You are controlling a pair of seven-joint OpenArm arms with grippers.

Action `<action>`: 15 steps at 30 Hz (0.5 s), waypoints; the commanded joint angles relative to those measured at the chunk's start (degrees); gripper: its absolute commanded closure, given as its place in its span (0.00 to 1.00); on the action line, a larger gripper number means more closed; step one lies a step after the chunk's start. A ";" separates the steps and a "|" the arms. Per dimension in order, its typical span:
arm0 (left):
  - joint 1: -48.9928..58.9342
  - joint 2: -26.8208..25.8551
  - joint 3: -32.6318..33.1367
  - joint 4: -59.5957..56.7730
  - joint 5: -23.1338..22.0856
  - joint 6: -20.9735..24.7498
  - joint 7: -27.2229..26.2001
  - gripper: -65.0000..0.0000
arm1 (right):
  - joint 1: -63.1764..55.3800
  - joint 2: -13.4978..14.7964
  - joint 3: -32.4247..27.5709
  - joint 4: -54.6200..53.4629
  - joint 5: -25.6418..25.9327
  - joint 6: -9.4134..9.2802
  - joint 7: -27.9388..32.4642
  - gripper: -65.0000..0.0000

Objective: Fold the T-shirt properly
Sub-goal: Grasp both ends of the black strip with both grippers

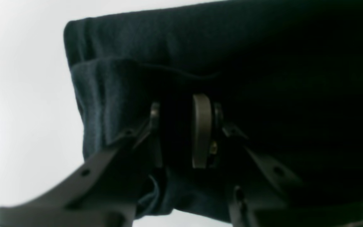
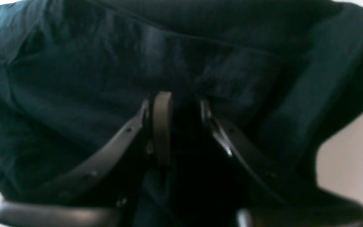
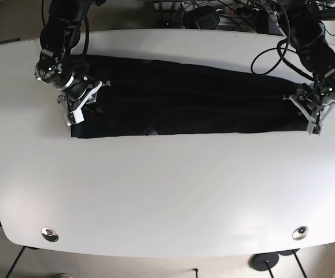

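A dark navy T-shirt [image 3: 184, 98] lies folded into a long band across the far half of the white table [image 3: 167, 185]. My right gripper [image 3: 77, 105] is at the band's left end in the base view, and my left gripper [image 3: 313, 113] is at its right end. In the left wrist view the left gripper [image 1: 178, 126] has dark T-shirt [image 1: 232, 47] cloth bunched between its fingers. The right gripper [image 2: 176, 119] likewise pinches a fold of the T-shirt [image 2: 74, 78]. Both sets of fingertips are partly buried in fabric.
Cables and dark equipment [image 3: 213, 14] crowd the far table edge. Two round metal fittings [image 3: 50, 234] [image 3: 299, 233] sit near the front corners. Bare white tabletop spreads in front of the shirt.
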 commanded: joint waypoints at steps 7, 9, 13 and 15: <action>-2.91 0.06 2.39 -0.61 0.75 -0.10 1.58 0.83 | 12.85 6.27 0.33 -10.29 -4.04 -2.09 -1.18 0.81; -2.83 0.06 2.39 -0.43 0.75 -0.10 1.67 0.83 | 13.55 6.62 0.25 -10.29 -4.04 -2.09 -1.27 0.81; -2.91 0.06 1.69 2.64 -0.57 -0.10 1.85 0.83 | 14.17 6.18 0.25 -10.12 -4.04 -2.26 -1.44 0.81; -2.83 0.06 0.28 7.30 -4.88 -0.10 3.87 0.83 | 13.99 6.18 0.25 -10.12 -4.04 -2.26 -1.44 0.81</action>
